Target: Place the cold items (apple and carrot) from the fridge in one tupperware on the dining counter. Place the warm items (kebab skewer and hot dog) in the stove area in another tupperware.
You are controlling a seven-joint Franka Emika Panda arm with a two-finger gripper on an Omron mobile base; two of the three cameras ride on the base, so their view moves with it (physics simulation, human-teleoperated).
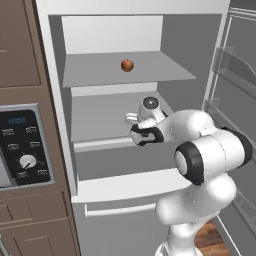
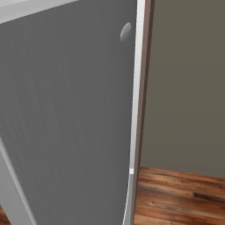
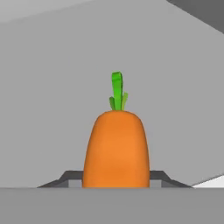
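Observation:
In the hand view an orange carrot [image 3: 116, 148] with a green top stands between my gripper's [image 3: 116, 180] two dark fingertips [image 3: 70, 177], which press against its sides low down. The left base view has my gripper [image 1: 132, 119] reaching into the fridge over the middle shelf [image 1: 100, 117], the hand blocking the carrot from sight. A red apple [image 1: 127, 65] rests on the shelf above, up and a little left of the hand. The tupperware, kebab skewer and hot dog are out of view.
The open fridge door [image 1: 235, 100] with its racks stands close on the arm's right; its grey outer face [image 2: 66, 110] is in the right base view, with wood floor [image 2: 176, 193] beyond. An oven control panel [image 1: 22, 145] sits in brown cabinetry left of the fridge.

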